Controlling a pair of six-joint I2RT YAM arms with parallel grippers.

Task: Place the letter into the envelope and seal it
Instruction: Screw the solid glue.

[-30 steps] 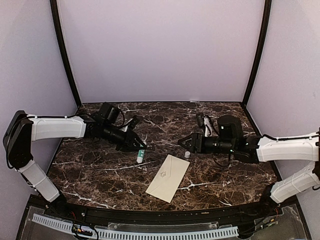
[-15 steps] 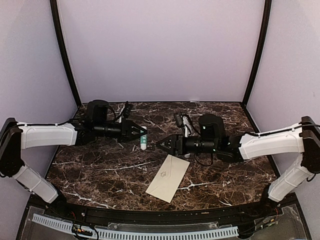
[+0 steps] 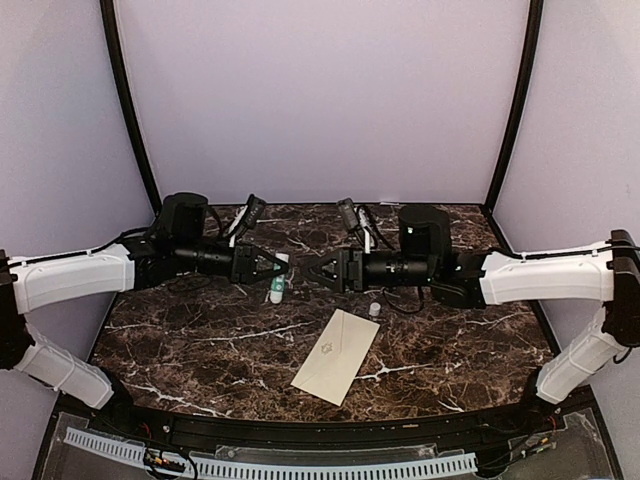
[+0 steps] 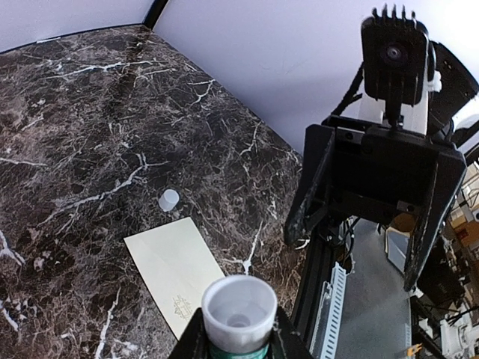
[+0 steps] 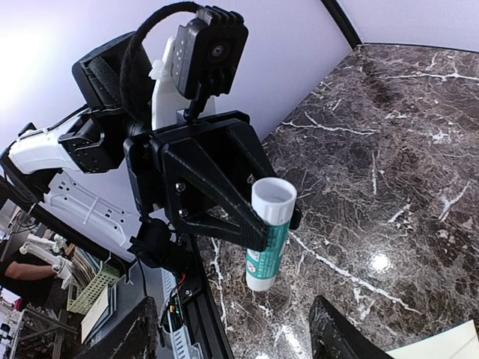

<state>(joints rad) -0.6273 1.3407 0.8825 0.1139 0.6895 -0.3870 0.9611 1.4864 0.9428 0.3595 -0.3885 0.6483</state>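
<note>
Envelope (image 3: 336, 356) lies flat on the desk (image 3: 200, 350), below both claws; we cannot tell whether its flap is sealed. Left claw (image 3: 272, 272) clamps a glue stick (image 3: 278, 284), partly hiding it; right claw (image 3: 308, 272) faces it, fingers spread.

The top external camera sits above and behind the arm bases, looking down and forward over the whole dark, white-veined marble table (image 3: 200, 340) toward the pale lilac back wall (image 3: 320, 100) — the widest, farthest view. The left wrist camera sits close behind the white-and-green glue stick (image 4: 239, 314) and faces the black two-finger right gripper (image 4: 353, 254) head-on. The right wrist camera looks the opposite way, at the black left gripper (image 5: 275, 224). All three share the glue stick; overhead and left wrist views both show the long cream-yellow paper envelope (image 3: 336, 356).
</note>
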